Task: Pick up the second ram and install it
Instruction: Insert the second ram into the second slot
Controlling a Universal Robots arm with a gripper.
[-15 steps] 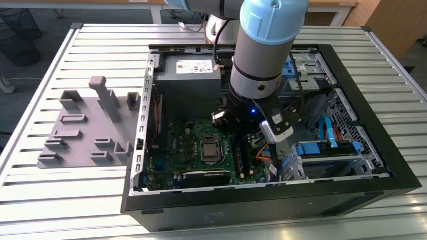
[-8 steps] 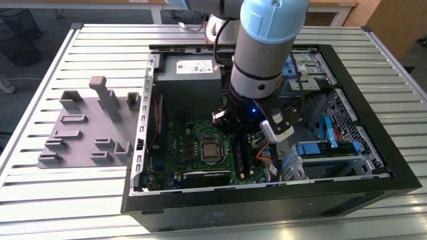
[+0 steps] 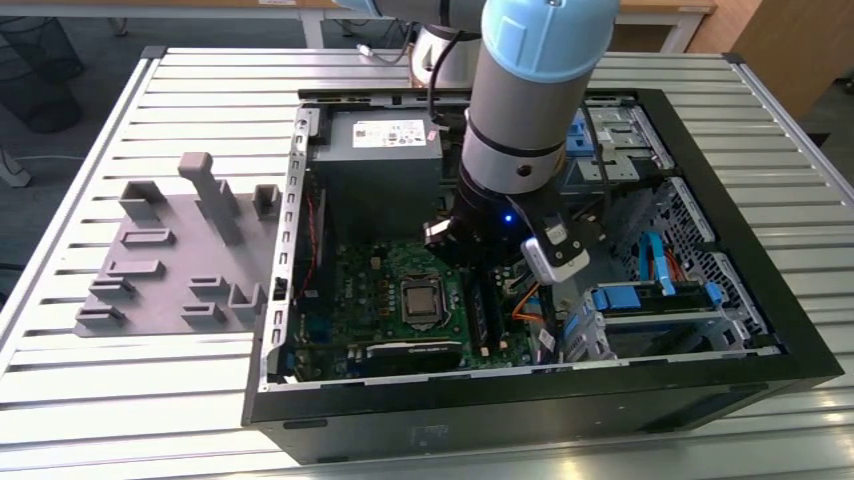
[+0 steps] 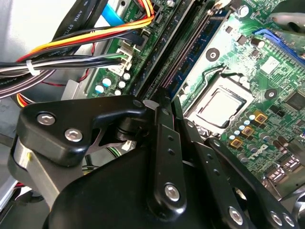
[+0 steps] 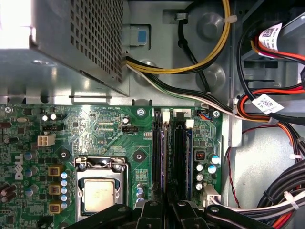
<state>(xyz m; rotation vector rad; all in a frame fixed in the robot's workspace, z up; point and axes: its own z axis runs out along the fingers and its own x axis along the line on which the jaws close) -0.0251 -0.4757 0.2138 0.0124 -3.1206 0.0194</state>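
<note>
A long blue ram (image 5: 189, 143) stands edge-on in a memory slot of the green motherboard (image 5: 100, 129), beside the processor socket (image 5: 101, 193). The second wrist view shows the same blue strip (image 4: 200, 45) running along the dark slots. I cannot tell whether it is the second ram. My gripper (image 3: 487, 275) is down inside the open computer case, right above the middle of the slots (image 5: 164, 157). In both wrist views the black gripper (image 4: 164, 102) (image 5: 167, 207) points straight at the slots. It holds a stick.
Bundled power cables (image 5: 209, 52) run close beside the slots. The grey power supply (image 3: 380, 150) fills the case's far end, and blue drive latches (image 3: 627, 298) sit at the exterior view's right. A grey slotted holder (image 3: 174, 250) lies on the table left of the case.
</note>
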